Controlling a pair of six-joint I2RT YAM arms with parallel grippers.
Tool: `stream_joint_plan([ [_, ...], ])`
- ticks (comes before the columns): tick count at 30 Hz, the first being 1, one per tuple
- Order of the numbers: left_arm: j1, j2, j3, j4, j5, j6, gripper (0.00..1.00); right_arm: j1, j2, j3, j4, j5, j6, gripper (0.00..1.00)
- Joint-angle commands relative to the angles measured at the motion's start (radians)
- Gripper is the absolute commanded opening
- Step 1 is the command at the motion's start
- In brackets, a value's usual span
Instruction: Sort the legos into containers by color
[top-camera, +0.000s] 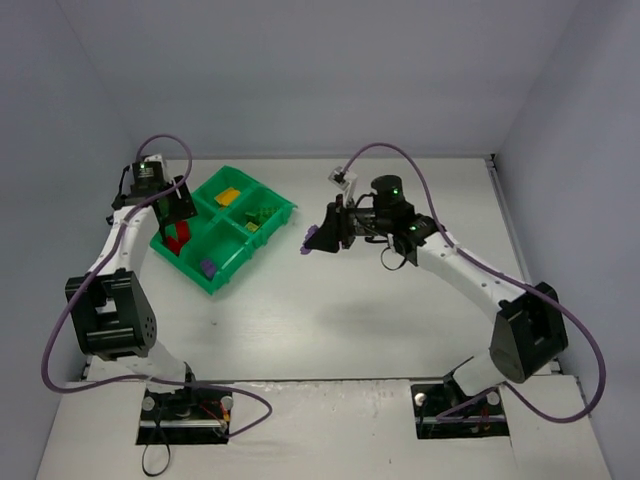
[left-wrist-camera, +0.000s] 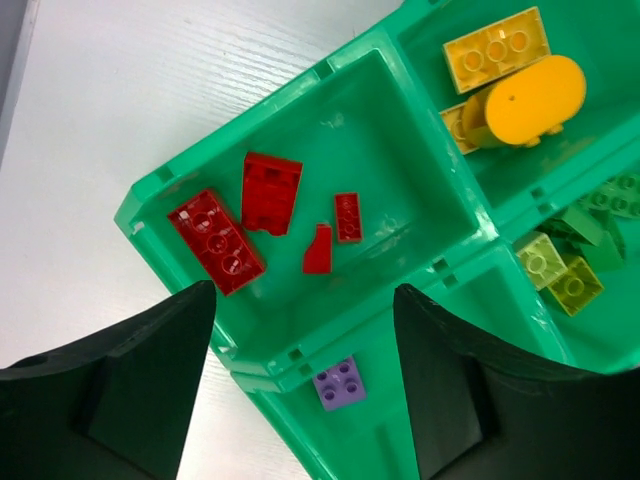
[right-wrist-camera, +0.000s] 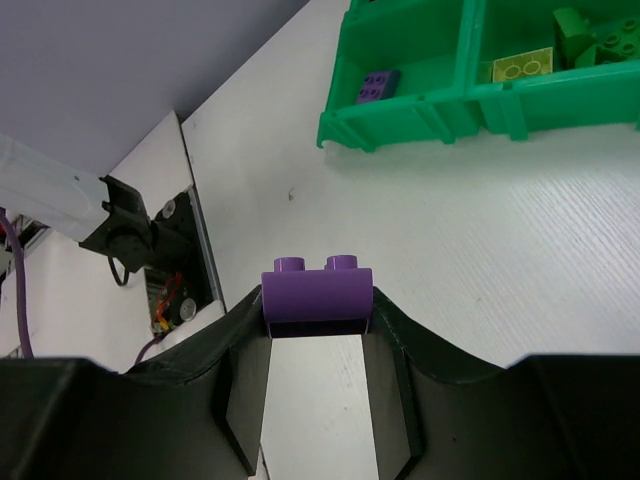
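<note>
1. The tray's (left-wrist-camera: 165, 182) near compartment holds one purple brick (left-wrist-camera: 339, 383).
2. To its right, above the desk (top-camera: 400, 330), the right gripper (top-camera: 320, 235) is clamped on a held brick (right-wrist-camera: 317, 298), also purple, so likely bound for that compartment.
3. The left gripper (left-wrist-camera: 303, 310) hangs wide open and empty over the left compartment's red bricks (left-wrist-camera: 216, 240).
4. Farther compartments hold yellow bricks (left-wrist-camera: 497, 45) and green bricks (left-wrist-camera: 585, 225).

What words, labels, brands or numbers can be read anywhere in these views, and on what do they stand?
None can be read.
The green tray, red bricks and the purple brick shut in the right tool: no print; stud embossing, if any, is too small to tell.
The arms: only green lights, no legible label.
</note>
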Motion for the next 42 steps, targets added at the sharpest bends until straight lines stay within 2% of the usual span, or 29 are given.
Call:
stream_joint_plan([
  [1,-0.001,-0.126,0.065,-0.011,0.024,-0.042,0.66,0.060,0.084,0.122,0.032,0.052,-0.028,0.00],
  [9,-0.027,-0.357,0.129,-0.263,0.045,-0.080,0.76,0.160,0.387,0.470,0.025,0.156,-0.050,0.03],
  [17,-0.085,-0.544,0.134,-0.414,0.039,-0.036,0.77,0.253,0.647,0.765,0.024,0.245,-0.053,0.10],
  [20,-0.091,-0.591,0.119,-0.432,0.039,-0.028,0.77,0.284,0.736,0.871,0.024,0.273,-0.048,0.16],
  [23,-0.096,-0.611,0.099,-0.441,0.050,-0.025,0.77,0.301,0.835,0.957,0.022,0.288,-0.031,0.29],
  [24,-0.099,-0.614,0.096,-0.444,0.054,-0.025,0.77,0.302,0.853,0.974,0.022,0.290,-0.027,0.38],
  [25,-0.099,-0.617,0.093,-0.444,0.064,-0.027,0.77,0.304,0.865,1.000,0.022,0.293,-0.021,0.43],
  [26,-0.100,-0.624,0.082,-0.438,0.070,-0.028,0.77,0.307,0.888,1.011,0.022,0.296,-0.013,0.48],
  [27,-0.100,-0.626,0.079,-0.437,0.073,-0.028,0.77,0.310,0.896,1.018,0.022,0.306,-0.011,0.58],
  [30,-0.105,-0.624,0.071,-0.434,0.081,-0.030,0.77,0.307,0.908,1.032,0.022,0.333,-0.011,0.73],
  [31,-0.108,-0.623,0.068,-0.432,0.084,-0.031,0.77,0.304,0.906,1.032,0.022,0.340,-0.010,0.74],
  [33,-0.111,-0.620,0.065,-0.424,0.094,-0.036,0.77,0.296,0.877,1.014,0.024,0.349,-0.008,0.75],
  [37,-0.113,-0.612,0.065,-0.414,0.119,-0.039,0.77,0.232,0.766,0.897,0.030,0.513,0.010,0.70],
  [38,-0.134,-0.611,0.064,-0.404,0.136,-0.037,0.77,0.212,0.706,0.823,0.033,0.552,0.018,0.65],
  [41,-0.157,-0.608,0.057,-0.394,0.162,-0.036,0.77,0.103,0.578,0.697,0.035,0.691,0.060,0.59],
  [42,-0.160,-0.604,0.056,-0.391,0.168,-0.037,0.77,0.071,0.543,0.607,0.029,0.731,0.093,0.57],
])
